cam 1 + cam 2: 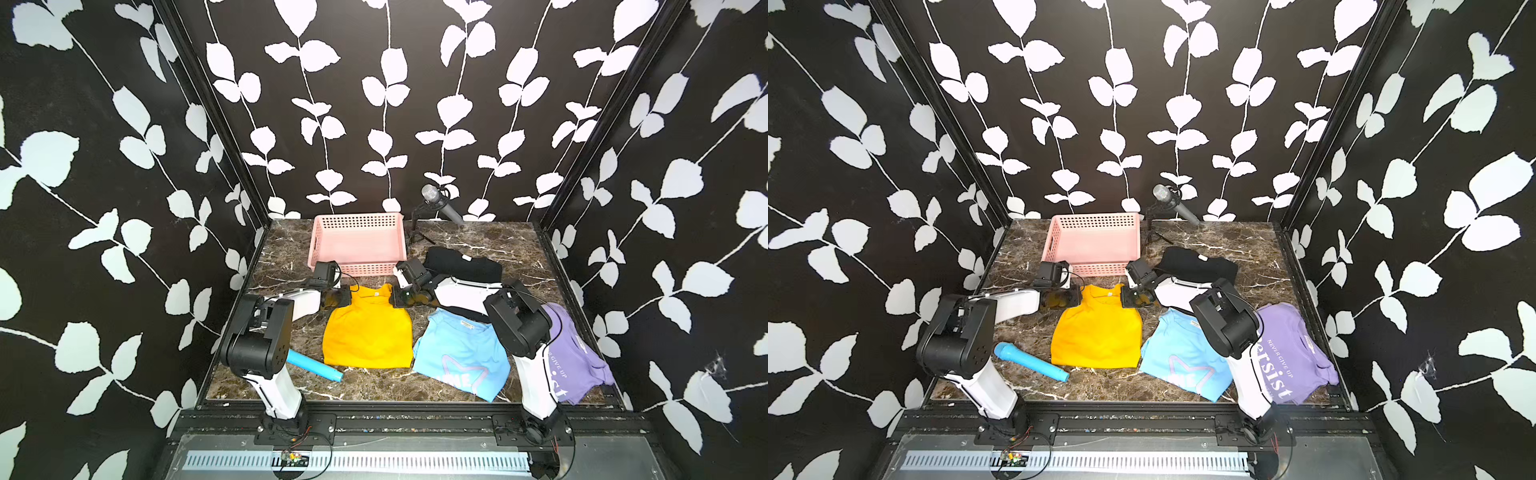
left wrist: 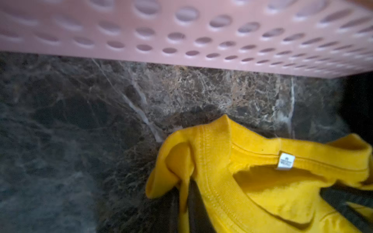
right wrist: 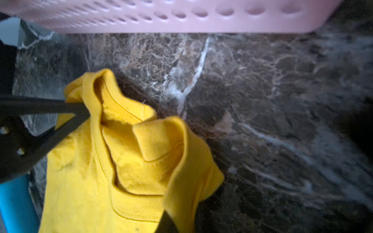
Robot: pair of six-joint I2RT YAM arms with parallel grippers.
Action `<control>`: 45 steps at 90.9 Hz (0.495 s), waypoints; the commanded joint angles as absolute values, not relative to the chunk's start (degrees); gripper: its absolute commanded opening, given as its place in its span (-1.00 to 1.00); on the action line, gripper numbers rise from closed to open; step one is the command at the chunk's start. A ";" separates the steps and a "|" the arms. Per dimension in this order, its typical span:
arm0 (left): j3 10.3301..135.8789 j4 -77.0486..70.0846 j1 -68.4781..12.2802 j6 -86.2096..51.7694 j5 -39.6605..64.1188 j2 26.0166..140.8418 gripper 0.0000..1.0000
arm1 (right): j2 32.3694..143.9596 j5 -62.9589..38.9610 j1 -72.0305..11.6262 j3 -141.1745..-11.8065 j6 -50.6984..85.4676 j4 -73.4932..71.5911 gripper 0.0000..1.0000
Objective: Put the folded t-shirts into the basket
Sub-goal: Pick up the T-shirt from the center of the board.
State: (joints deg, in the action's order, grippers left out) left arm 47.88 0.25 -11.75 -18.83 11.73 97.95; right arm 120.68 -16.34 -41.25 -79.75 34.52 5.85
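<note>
Yellow cotton is what both arms hold. The left gripper [image 1: 348, 298] and the right gripper [image 1: 395, 299] are each pinched shut on a far corner of the folded yellow t-shirt [image 1: 368, 328], on either side of its collar. The shirt lies flat on the marble worktop [image 1: 286, 253], just in front of the pink basket [image 1: 356, 270], which looks empty.

Both holds are small bites of bunched fabric, and the wrist views do not show whether every folded layer is caught. If only the top layer is held, I judge a lift would open the fold and the shirt would hang long. The trailing hem could then catch the basket's near wall, or push the light basket back.

An uneven rise could pull one corner free.

The right arm reaches across the black t-shirt [image 1: 461, 262] and close to the light blue t-shirt [image 1: 461, 357], so a low swing might disturb them. The lavender t-shirt [image 1: 577, 353] and the blue tube [image 1: 316, 366] lie well clear.
</note>
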 commanded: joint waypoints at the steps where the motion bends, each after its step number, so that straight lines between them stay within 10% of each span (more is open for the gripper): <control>1: 45.61 -0.53 -11.86 -19.84 12.68 95.09 -1.00 | 118.56 -16.67 -41.25 -78.55 33.62 1.73 -1.00; 45: 42.47 1.35 -11.87 -20.82 12.23 70.70 -1.00 | 101.83 -17.32 -41.08 -71.40 28.22 -4.93 -1.00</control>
